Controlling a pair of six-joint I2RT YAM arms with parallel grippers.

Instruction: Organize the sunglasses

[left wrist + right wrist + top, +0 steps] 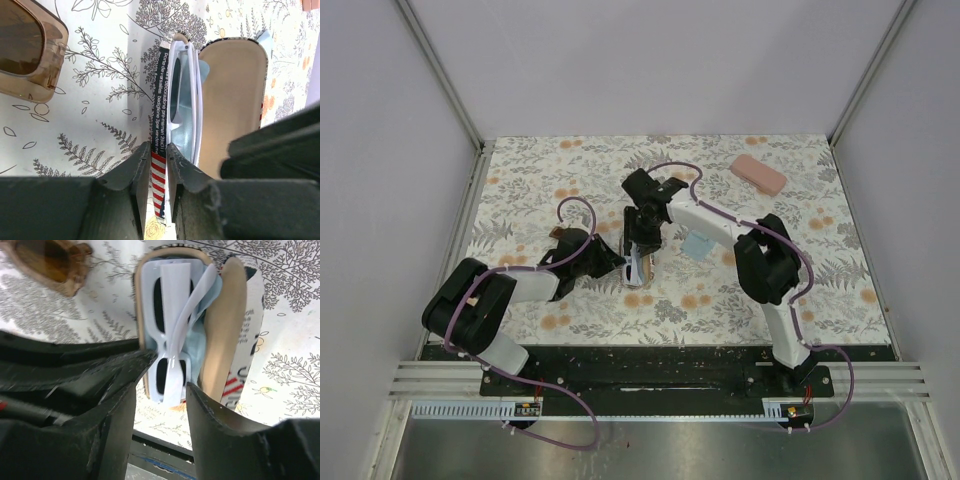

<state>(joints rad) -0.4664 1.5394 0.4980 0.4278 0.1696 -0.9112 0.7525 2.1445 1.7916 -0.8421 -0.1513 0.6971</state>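
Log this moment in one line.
left gripper: pinching pouch edge | right gripper: open over white sunglasses | white sunglasses: in open pouch | brown sunglasses: on table

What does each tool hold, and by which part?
The left tool pinches the striped pouch by one wall's edge; the right tool stands open, holding nothing.

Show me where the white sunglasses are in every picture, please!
Top external: the white sunglasses are in the middle of the table, tucked in the stars-and-stripes pouch.
Left wrist: the white sunglasses are in the centre, on edge inside the open pouch.
Right wrist: the white sunglasses are at top centre, folded, lying in the pouch.
Shared landmark: the brown sunglasses lie left of the pouch in all three views.
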